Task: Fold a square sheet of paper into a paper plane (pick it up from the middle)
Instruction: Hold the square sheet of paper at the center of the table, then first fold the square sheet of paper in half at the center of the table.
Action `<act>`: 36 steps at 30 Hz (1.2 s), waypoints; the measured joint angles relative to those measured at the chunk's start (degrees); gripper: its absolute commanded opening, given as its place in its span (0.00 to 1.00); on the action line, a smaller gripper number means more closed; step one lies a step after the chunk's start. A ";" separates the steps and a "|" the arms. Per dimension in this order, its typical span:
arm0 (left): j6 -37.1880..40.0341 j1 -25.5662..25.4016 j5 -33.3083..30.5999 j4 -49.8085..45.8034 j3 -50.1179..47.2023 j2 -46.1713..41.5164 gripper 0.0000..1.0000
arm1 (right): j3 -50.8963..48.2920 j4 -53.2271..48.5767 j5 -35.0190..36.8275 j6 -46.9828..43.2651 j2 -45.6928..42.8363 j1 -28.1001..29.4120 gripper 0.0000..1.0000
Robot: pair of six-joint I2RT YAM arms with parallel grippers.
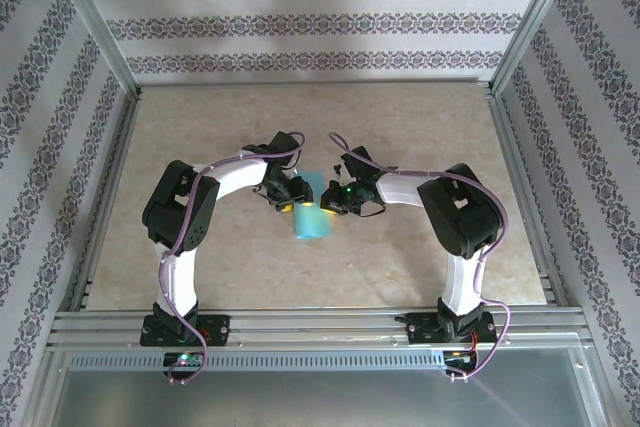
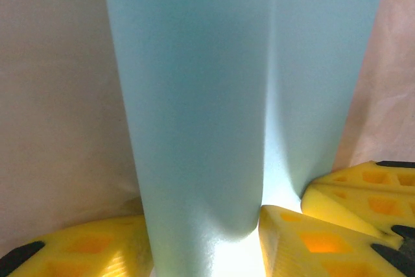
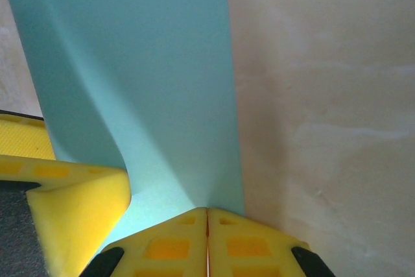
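The paper plane is a narrow light-blue folded strip resting on the table's middle, between both arms. In the left wrist view it bulges as a curled fold between my left gripper's yellow fingers, which press it from both sides at a partly closed width. My left gripper meets my right gripper at the paper. In the right wrist view my right gripper has its fingers pressed flat together on the paper's near edge. The left gripper's finger shows beside it.
A beige table lies under the paper. Aluminium frame posts and rails border the table, with patterned walls behind. A metal rail carries the arm bases at the near edge.
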 measured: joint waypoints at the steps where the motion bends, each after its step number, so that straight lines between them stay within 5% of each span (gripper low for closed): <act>1: 0.00 0.00 0.00 -0.04 0.02 0.00 0.48 | 0.13 -0.22 0.26 -0.24 0.04 0.02 0.08; 9: -0.02 -0.74 -1.90 -1.57 1.70 -1.46 0.51 | 1.25 -2.01 0.81 -1.07 0.68 0.13 0.08; 18: -0.24 -1.01 -16.00 -6.75 2.34 -8.76 0.45 | 2.45 -3.85 0.87 -1.07 1.27 0.13 0.08; 27: -6.58 -0.98 -1.40 9.22 -4.26 -14.43 0.19 | 2.80 -4.37 0.96 -1.07 1.46 0.13 0.07; 36: -10.82 -1.01 6.14 13.44 -7.39 -9.73 0.13 | 3.15 -5.01 1.84 -0.61 1.46 0.50 0.06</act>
